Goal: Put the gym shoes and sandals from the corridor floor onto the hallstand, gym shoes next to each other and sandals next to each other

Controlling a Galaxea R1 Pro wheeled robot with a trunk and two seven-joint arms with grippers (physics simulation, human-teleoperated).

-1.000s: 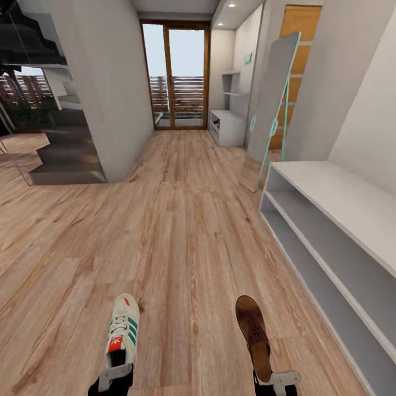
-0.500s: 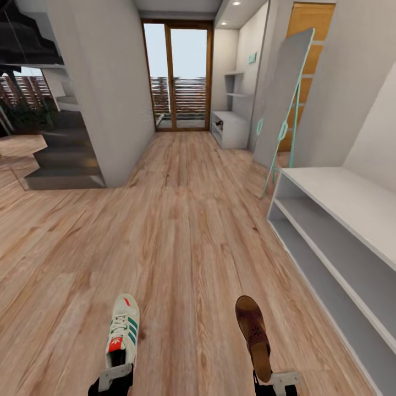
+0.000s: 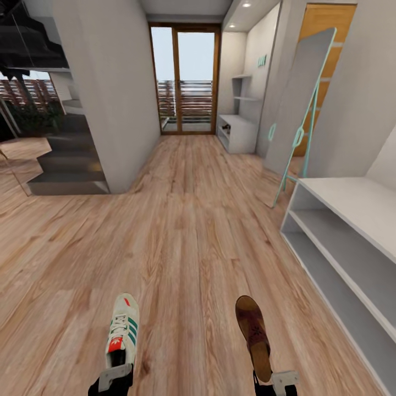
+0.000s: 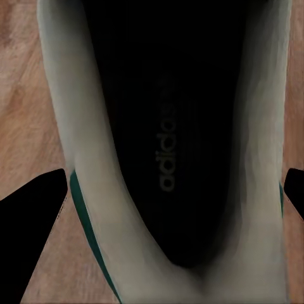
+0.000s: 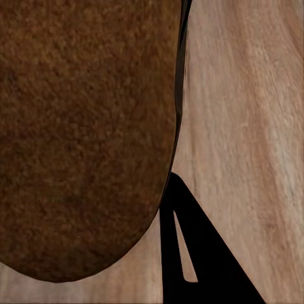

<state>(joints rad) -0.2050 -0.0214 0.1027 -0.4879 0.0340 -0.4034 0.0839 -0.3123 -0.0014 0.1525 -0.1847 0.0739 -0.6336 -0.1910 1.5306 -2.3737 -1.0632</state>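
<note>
One white gym shoe with green stripes hangs just above the corridor floor, and my left gripper is shut on its heel. Black fingers flank the shoe's dark lining in the left wrist view. My right gripper is shut on the heel of a brown sandal. Its rough brown surface shows in the right wrist view beside one black finger. The hallstand, with staggered upper shelves, stands far ahead on the right, next to the glass door.
A plain low white bench with open shelves lines the near right wall. A teal-framed mirror leans beyond it. A grey wall block and dark stairs are on the left. The glass door closes the corridor's end.
The whole view has shifted: the white bench slides toward the right edge and the far hallstand and door look nearer. Both shoes stay held in the same place in the picture.
</note>
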